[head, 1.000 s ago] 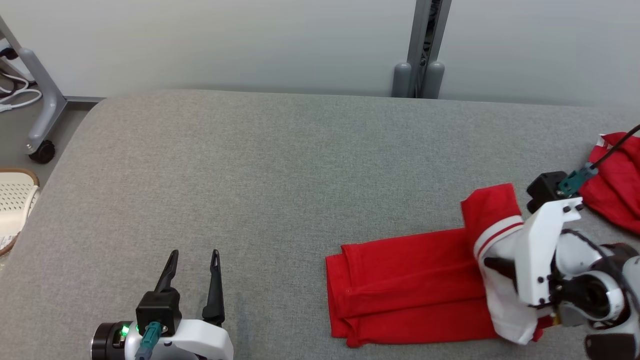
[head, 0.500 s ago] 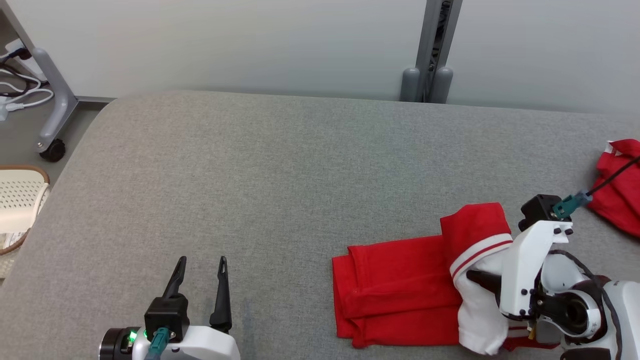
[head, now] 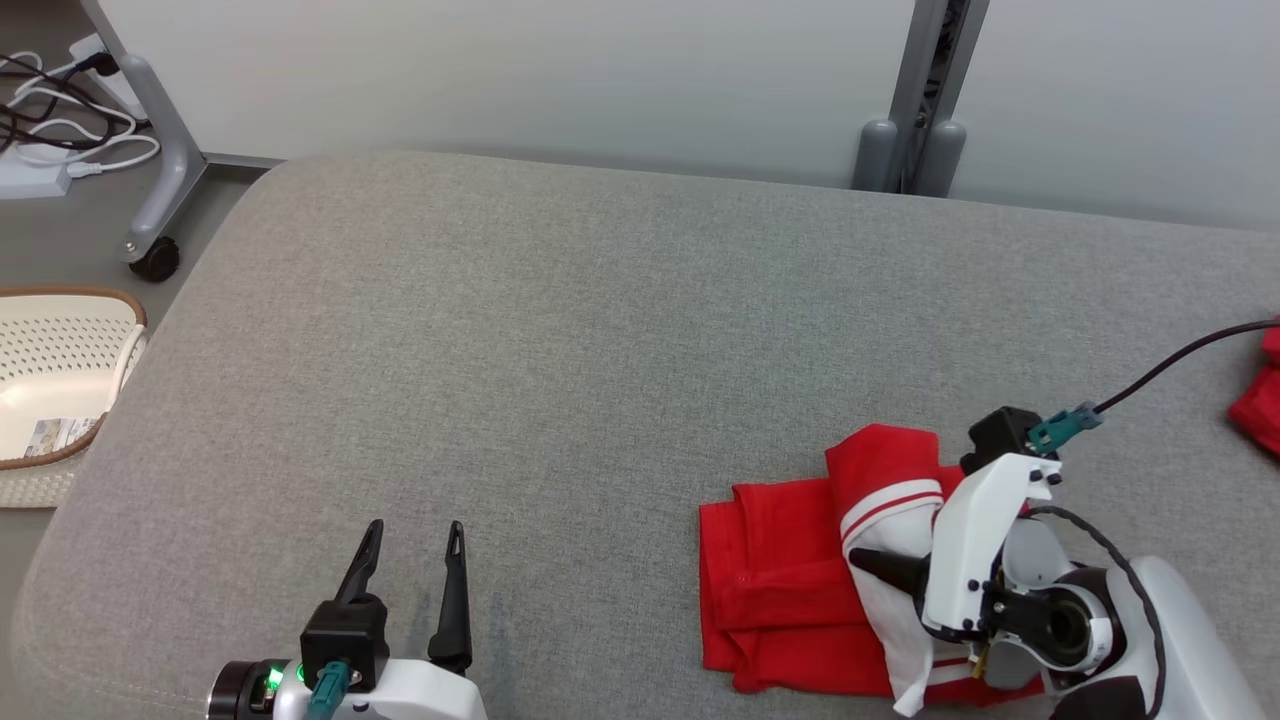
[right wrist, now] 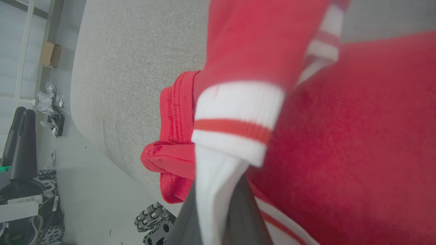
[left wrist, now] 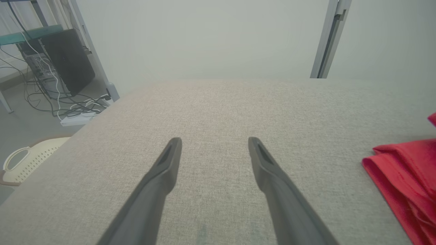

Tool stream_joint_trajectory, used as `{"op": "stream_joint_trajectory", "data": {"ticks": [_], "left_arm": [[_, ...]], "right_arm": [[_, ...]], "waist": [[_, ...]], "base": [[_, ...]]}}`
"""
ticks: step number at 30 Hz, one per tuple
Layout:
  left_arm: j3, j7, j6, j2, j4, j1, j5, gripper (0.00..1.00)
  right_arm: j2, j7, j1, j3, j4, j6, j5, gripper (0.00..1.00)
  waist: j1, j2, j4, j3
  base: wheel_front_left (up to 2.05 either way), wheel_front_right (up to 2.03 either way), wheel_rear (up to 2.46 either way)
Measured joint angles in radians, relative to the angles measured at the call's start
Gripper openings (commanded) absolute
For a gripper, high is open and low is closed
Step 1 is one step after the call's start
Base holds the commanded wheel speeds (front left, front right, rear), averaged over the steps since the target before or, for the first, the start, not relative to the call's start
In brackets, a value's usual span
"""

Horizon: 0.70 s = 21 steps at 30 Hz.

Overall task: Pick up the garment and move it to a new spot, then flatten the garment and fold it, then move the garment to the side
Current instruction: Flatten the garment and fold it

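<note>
**Striped end carried further across the fold**

Since a second ago the right gripper (head: 862, 562) has drawn the white, red-striped cuff (head: 890, 500) across the red garment (head: 775, 590) toward its far folded end, so the uncovered red stretch is now much shorter. My head camera has swung as well, so I don't count the shift of the background as movement.

That claw is clamped fully shut on the white cloth. In the right wrist view the fabric runs up from between the dark fingers (right wrist: 247, 217) to the cuff, which is lifted and doubled over the red layers below. The garment lies folded in flat layers close to the near edge of the worktop (head: 560, 330), right of the middle. Its stitched hems are stacked at the end pointing toward the left gripper.

The left gripper (head: 415, 530) sits low over the near edge, left of the middle and well apart from the garment. Its jaws are spread wide with nothing between them.

At the right edge of the head view, a second red cloth (head: 1262, 400) lies apart from the first. Off the worktop's left edge a cream perforated basket (head: 60, 350) sits on the floor. Cables (head: 50, 110) trail beyond the far left corner. A grey post (head: 930, 80) stands against the wall behind the far edge.
</note>
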Motion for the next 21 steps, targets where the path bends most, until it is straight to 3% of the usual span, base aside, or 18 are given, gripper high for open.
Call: {"op": "stream_joint_trajectory", "data": {"ticks": [10, 17, 18, 19, 21], "left_arm": [[-0.033, 0.0, 0.0, -0.001, 0.004, -0.009, 0.005, 1.0], [-0.019, 0.0, -0.009, 0.0, 0.012, -0.009, 0.019, 1.0], [-0.017, 0.0, -0.009, 0.0, 0.012, -0.009, 0.021, 1.0], [-0.015, 0.0, -0.009, 0.0, 0.012, -0.009, 0.021, 1.0], [-0.012, 0.0, -0.012, 0.0, 0.012, -0.009, 0.022, 1.0]], "right_arm": [[0.0, -0.122, -0.061, 0.101, 0.144, 0.0, 0.107, 0.0], [-0.001, -0.182, -0.12, 0.16, 0.25, 0.0, 0.105, 0.0], [-0.001, -0.189, -0.125, 0.17, 0.257, 0.0, 0.099, 0.25], [-0.001, -0.189, -0.13, 0.18, 0.261, 0.0, 0.095, 0.99], [-0.001, -0.19, -0.136, 0.199, 0.262, 0.0, 0.089, 1.0]], "waist": [[0.0001, 0.0, 0.033, 0.021], [0.0, 0.0, 0.061, 0.031], [0.0001, 0.0, 0.064, 0.032], [0.0, 0.0, 0.065, 0.032], [0.0, 0.0, 0.068, 0.032]], "base": [[0.0, 0.0, 0.0], [0.0, 0.0, 0.0], [0.0, 0.0, 0.0], [0.0, 0.0, 0.0], [0.0, 0.0, 0.0]]}}
